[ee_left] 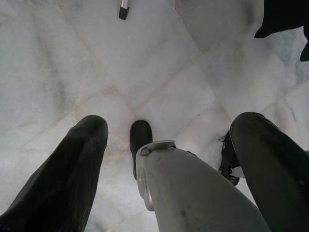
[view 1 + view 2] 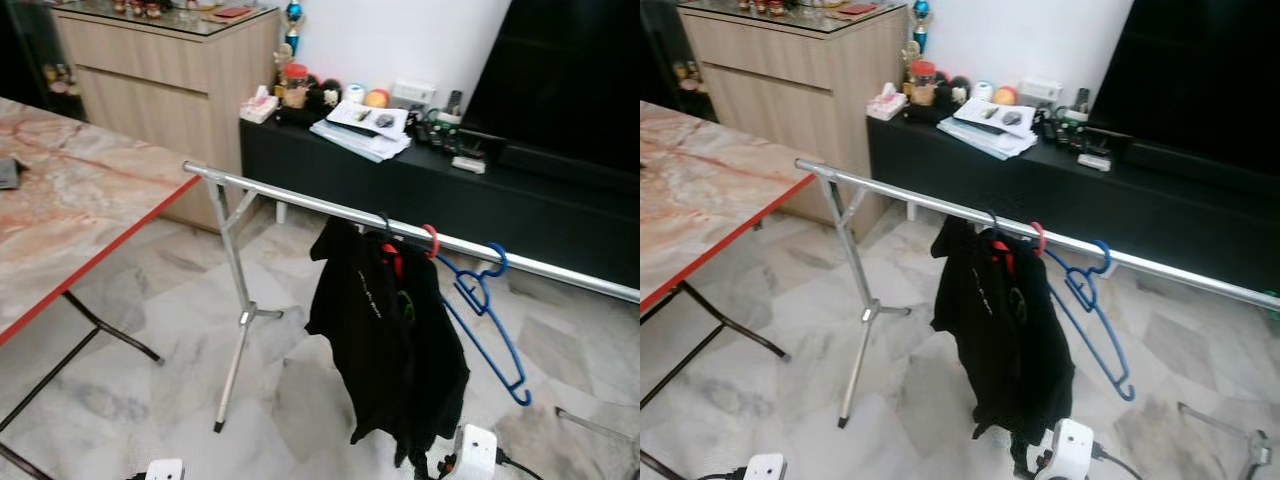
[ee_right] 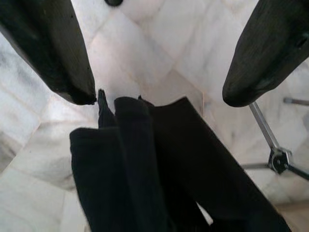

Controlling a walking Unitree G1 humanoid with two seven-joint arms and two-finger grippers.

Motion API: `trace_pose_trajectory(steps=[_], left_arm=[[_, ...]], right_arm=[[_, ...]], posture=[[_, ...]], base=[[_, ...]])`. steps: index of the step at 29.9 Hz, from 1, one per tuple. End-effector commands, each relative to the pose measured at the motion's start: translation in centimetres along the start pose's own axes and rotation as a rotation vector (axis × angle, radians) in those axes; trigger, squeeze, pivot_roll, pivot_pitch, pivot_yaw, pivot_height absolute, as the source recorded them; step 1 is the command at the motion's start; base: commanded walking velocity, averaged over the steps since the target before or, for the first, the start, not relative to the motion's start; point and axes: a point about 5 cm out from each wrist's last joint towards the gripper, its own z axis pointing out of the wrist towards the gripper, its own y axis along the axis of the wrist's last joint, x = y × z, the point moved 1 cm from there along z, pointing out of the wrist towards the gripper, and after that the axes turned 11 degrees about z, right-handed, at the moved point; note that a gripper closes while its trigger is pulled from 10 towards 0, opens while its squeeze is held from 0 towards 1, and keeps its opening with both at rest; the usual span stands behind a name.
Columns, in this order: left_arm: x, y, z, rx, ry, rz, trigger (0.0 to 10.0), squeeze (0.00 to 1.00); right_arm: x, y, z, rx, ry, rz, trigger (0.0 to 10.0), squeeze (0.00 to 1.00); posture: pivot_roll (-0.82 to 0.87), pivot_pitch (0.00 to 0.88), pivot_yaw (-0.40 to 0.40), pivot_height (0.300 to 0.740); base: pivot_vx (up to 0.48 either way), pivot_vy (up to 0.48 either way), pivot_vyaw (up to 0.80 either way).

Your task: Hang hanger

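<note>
A marble-topped bench (image 2: 70, 215) stood at the robot's left and a silver clothes rail (image 2: 300, 203) crossed the scene, carrying a black garment (image 2: 385, 340) on a red-hooked hanger (image 2: 431, 240) with an empty blue hanger (image 2: 490, 320) hooked just beside it. The right end effector (image 3: 159, 82) hung beside the garment's lower hem, fingers (image 3: 58, 53) spread apart and empty. The left end effector (image 1: 169, 145) pointed down at the marble floor (image 1: 159, 72), fingers (image 1: 72, 169) likewise parted and holding nothing, well apart from the blue hanger.
</note>
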Motion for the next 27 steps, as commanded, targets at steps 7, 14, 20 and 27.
trace_pose_trajectory(steps=[7,14,20,27], left_arm=[[-0.1,-0.7,-0.1,0.019,0.002,-0.007,10.0,0.00],[0.0,-0.7,-0.2,0.019,0.003,-0.006,10.0,0.00],[0.0,-0.6,-0.1,0.021,0.002,-0.006,10.0,0.00],[0.1,-0.6,-0.1,0.019,0.006,-0.020,10.0,0.00]], right_arm=[[7.7,9.8,1.3,-0.456,0.214,-0.052,10.0,0.00],[9.2,11.7,0.4,-0.576,0.277,-0.087,10.0,0.00],[10.2,12.7,1.0,-0.563,0.285,-0.088,10.0,0.00],[11.6,13.9,1.2,-0.574,0.303,-0.088,10.0,0.00]], posture=[[0.05,0.071,-0.101,0.740],[0.04,0.066,-0.098,0.740],[0.05,0.066,-0.092,0.740],[0.05,0.065,-0.097,0.740]], base=[[0.000,0.000,0.00],[0.000,0.000,0.00],[0.000,0.000,0.00],[0.000,0.000,0.00]])
